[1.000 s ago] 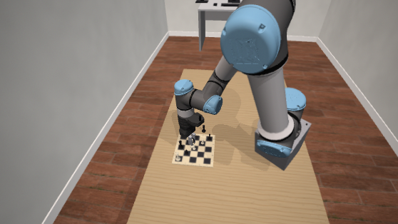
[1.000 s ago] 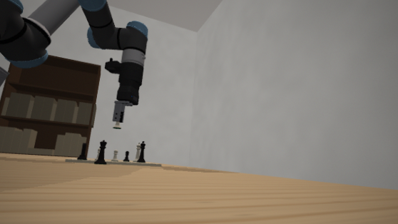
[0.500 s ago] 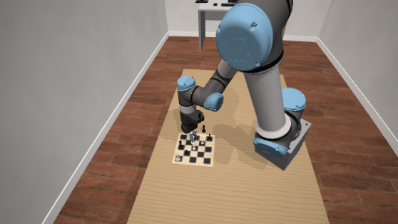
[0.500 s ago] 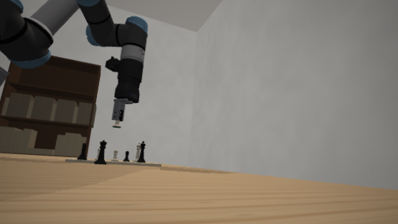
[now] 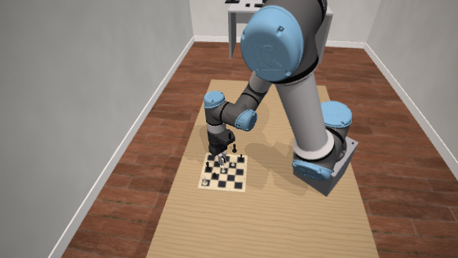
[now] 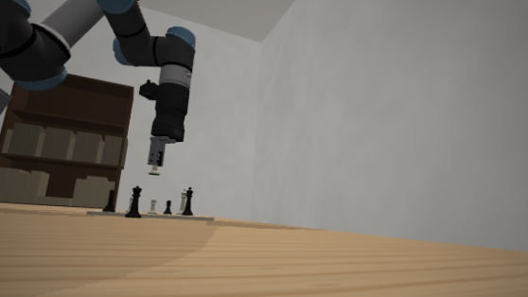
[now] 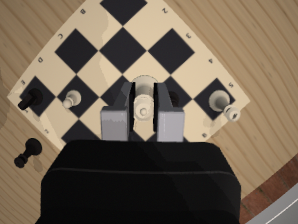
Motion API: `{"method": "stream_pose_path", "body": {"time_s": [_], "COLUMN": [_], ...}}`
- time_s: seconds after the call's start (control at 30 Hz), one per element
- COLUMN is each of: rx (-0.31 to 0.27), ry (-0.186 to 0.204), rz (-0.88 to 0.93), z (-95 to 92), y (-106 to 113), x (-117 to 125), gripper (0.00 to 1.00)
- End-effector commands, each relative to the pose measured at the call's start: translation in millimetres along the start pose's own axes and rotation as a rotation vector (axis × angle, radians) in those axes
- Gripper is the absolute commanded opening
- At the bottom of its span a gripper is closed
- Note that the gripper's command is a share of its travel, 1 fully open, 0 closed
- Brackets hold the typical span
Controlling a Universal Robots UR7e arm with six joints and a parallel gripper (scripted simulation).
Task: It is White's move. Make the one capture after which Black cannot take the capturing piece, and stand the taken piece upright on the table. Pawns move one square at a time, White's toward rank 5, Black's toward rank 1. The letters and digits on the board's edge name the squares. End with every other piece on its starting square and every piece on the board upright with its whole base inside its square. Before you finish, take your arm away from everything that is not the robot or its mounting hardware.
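The small chessboard (image 5: 223,175) lies on the wooden table, with black and white pieces on it. My gripper (image 5: 222,157) hangs above the board's far side and is shut on a white piece (image 6: 153,172), held clear of the squares. In the wrist view the white piece (image 7: 141,106) sits between the two fingers, over the middle of the board. A black piece (image 5: 234,148) stands upright on the table just off the board's far edge. It also shows in the wrist view (image 7: 28,152).
On the board stand a black piece (image 7: 29,99) in a corner, a white pawn (image 7: 72,98) and a tall white piece (image 7: 218,103). The arm's base (image 5: 328,168) stands to the right of the board. A bookshelf (image 6: 61,147) stands against the wall behind.
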State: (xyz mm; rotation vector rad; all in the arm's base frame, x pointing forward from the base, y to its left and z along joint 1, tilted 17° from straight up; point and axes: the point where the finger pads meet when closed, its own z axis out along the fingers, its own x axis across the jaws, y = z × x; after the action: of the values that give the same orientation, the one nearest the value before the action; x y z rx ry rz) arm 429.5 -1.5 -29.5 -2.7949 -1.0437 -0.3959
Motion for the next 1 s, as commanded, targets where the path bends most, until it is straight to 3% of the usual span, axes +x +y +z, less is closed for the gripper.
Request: {"method": "stream_pose_path", "body": {"time_s": [0.0, 0.6, 0.97], "rx": [-0.001, -0.001, -0.001], "ry": [0.000, 0.000, 0.000], "rz": [0.000, 0.000, 0.000], "z": [16.6, 74.5, 82.8], "y": [0.6, 1.3, 1.4], "x": [0.3, 0.8, 0.8], "gripper": [0.00, 0.00, 0.00]}}
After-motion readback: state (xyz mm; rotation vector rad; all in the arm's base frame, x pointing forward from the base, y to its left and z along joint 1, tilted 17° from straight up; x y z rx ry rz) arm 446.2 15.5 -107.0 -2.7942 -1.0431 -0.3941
